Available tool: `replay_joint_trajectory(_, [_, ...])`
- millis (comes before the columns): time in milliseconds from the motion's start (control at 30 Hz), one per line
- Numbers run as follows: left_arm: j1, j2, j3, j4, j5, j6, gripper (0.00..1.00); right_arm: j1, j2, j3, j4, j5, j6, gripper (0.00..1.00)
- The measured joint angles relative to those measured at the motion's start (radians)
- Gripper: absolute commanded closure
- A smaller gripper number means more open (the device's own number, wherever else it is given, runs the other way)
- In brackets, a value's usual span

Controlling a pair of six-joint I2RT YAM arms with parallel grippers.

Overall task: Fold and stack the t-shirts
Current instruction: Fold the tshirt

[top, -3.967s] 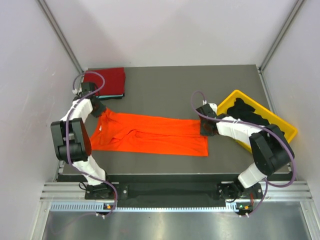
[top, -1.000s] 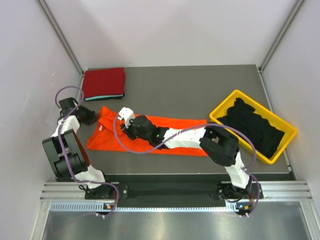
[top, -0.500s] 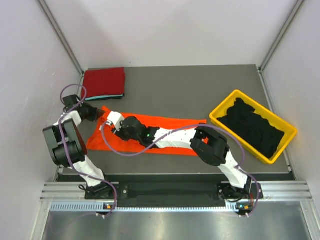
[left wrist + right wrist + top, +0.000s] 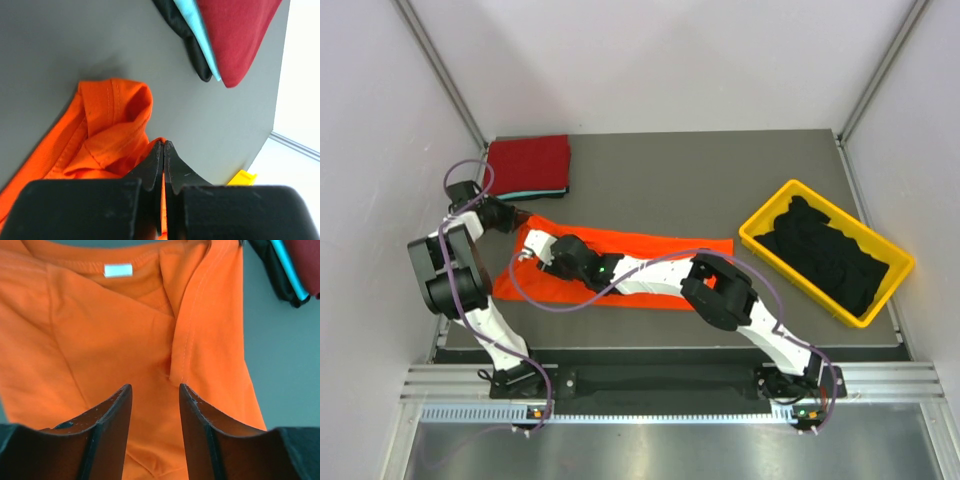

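Over on the left gripper [image 4: 163,144] – jaws pressed together, pinching the orange t-shirt [image 4: 107,130] at its bunched edge on the tabletop [image 4: 720,180]; right gripper [image 4: 153,390] hovers above the cloth – jaws spread.

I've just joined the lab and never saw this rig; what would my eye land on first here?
The bright orange t-shirt lies stretched across the middle of the dark table. The right gripper hangs open over its collar, the left gripper shut on its far-left corner. A folded dark red shirt sits at the table's far-left corner; a yellow bin of black shirts sits at the right.
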Motion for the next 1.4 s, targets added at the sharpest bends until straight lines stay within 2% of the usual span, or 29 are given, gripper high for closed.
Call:
replay_joint_trajectory(500, [-0.003, 0.032, 0.021, -0.007, -0.002, 0.003, 1.0, 0.0, 0.091, 0.109, -0.053, 0.098, -0.091, 0.55])
replay_joint_trajectory(933, [-0.01, 0.032, 0.031, -0.008, -0.003, 0.004, 1.0, 0.0, 0.126, 0.126, -0.055, 0.136, -0.126, 0.55])
replay_joint_trajectory(1033, [-0.011, 0.032, 0.031, -0.008, -0.006, 0.003, 1.0, 0.0, 0.13, 0.137, -0.058, 0.145, -0.137, 0.66])
replay_joint_trajectory(1067, [-0.012, 0.032, 0.031, -0.009, -0.006, 0.004, 1.0, 0.0, 0.133, 0.142, -0.057, 0.151, -0.14, 0.76])
replay_joint_trajectory(1133, [-0.012, 0.032, 0.031, -0.009, -0.006, 0.003, 1.0, 0.0, 0.135, 0.145, -0.054, 0.16, -0.154, 0.84])
replay_joint_trajectory(1167, [-0.012, 0.032, 0.031, -0.01, -0.006, 0.003, 1.0, 0.0, 0.135, 0.145, -0.055, 0.166, -0.157, 0.93])
replay_joint_trajectory(1200, [-0.013, 0.032, 0.032, -0.013, -0.01, 0.003, 1.0, 0.0, 0.135, 0.145, -0.055, 0.171, -0.161, 0.98])
replay_joint_trajectory(1400, [-0.015, 0.032, 0.046, -0.066, -0.053, 0.002, 1.0, 0.0, 0.135, 0.143, -0.042, 0.168, -0.164, 1.0])
